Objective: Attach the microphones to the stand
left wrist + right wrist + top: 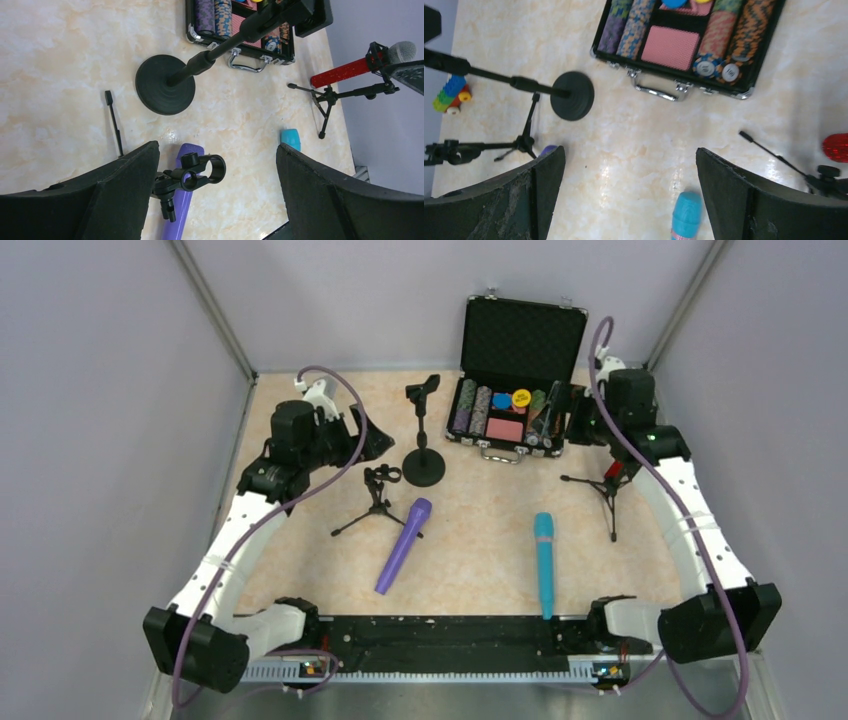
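Purple microphone (403, 545), teal microphone (544, 565) lie flat on table (480, 530); red microphone (345, 72) sits clipped in right tripod (327, 95). Left gripper (217, 150), right gripper (630, 150) both spread, empty. Risk: pushing microphone into clip (202, 170) tips light left tripod (375, 505).

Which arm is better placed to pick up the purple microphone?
Left. The purple microphone lies near the open left pincer, beside the empty tripod stand; the right pincer is farther, nearer the teal microphone.
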`<state>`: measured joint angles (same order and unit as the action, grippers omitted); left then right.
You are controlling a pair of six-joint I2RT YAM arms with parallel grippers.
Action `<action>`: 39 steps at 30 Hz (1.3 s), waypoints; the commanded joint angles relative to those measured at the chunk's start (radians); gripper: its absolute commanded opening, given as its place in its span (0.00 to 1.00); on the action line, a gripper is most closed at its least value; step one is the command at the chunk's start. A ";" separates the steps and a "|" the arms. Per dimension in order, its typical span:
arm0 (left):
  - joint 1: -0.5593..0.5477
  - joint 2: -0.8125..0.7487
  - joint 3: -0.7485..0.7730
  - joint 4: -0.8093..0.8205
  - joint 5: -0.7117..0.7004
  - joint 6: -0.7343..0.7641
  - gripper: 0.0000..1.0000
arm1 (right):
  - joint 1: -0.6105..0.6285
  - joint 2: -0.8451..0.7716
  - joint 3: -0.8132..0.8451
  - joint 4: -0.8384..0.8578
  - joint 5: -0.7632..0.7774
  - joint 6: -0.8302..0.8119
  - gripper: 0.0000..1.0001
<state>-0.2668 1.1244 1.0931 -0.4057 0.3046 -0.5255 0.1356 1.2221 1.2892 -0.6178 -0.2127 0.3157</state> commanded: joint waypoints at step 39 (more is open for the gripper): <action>-0.008 -0.319 -0.279 -0.269 0.198 0.078 0.77 | 0.323 0.130 -0.326 0.284 -0.105 0.081 0.99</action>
<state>-0.2680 0.8070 0.8429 -0.6853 0.4511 -0.4156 0.4488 1.3643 0.9798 -0.3866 -0.2989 0.3798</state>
